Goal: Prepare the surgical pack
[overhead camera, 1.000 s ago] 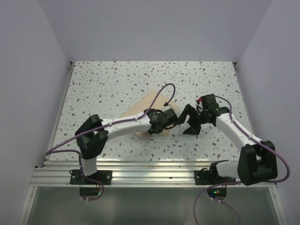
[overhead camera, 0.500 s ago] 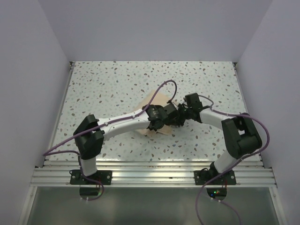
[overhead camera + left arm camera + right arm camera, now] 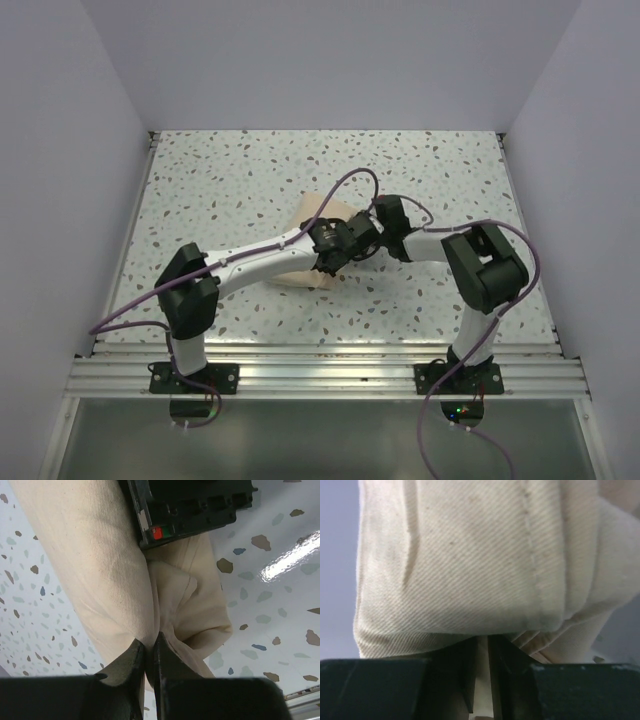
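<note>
Surgical pack point(image 3: 318, 212) lies as a tan bundle near the middle of the speckled counter point(image 3: 220, 180), partly covered by both wrists in the top view.

On the left, we see the left arm point(image 3: 255, 265) reach low and long from its base, stretched diagonally towards the centre, with its wrist over the bundle's near right part. From its wrist camera, the left gripper point(image 3: 149, 650) has its dark fingers drawn almost together, pinching a gathered fold of the pack point(image 3: 90, 555) between their tips. The cloth is a beige twill with fine diagonal ribs, rolled into soft rounded folds that bulge to either side of the pinch.

On the right, the right arm point(image 3: 485, 270) is folded sharply at the elbow, its forearm pointing left so the two wrists nearly meet above the bundle. The right gripper point(image 3: 482, 645) is closed to a thin slit with a pale strip of the cloth caught in it; above it, the pack point(image 3: 465, 555) shows a stitched hem and layered folded edges.
</note>
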`<state>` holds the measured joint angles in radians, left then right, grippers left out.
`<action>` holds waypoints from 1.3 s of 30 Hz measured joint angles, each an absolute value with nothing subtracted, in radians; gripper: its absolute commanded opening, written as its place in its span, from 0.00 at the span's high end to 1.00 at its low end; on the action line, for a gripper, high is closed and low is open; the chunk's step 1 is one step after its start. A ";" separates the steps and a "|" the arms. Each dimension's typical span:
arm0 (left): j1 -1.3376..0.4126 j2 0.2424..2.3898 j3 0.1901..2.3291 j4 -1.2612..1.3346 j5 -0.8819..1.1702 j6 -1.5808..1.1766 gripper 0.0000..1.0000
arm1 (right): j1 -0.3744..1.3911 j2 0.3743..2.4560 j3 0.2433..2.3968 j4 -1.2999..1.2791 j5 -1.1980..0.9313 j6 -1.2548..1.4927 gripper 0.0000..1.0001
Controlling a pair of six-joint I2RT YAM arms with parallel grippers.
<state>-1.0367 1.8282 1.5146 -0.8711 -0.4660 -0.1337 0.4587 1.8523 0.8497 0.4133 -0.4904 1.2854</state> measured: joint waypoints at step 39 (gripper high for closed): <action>-0.998 1.816 1.528 -0.823 -0.270 -0.112 1.00 | 0.369 1.724 0.794 0.326 -0.473 1.078 1.00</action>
<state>-0.9981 1.8156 1.5276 -0.8230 -0.2703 -0.1116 0.3687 1.7241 0.7937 0.3260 -0.4728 1.0782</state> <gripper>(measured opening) 0.104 0.007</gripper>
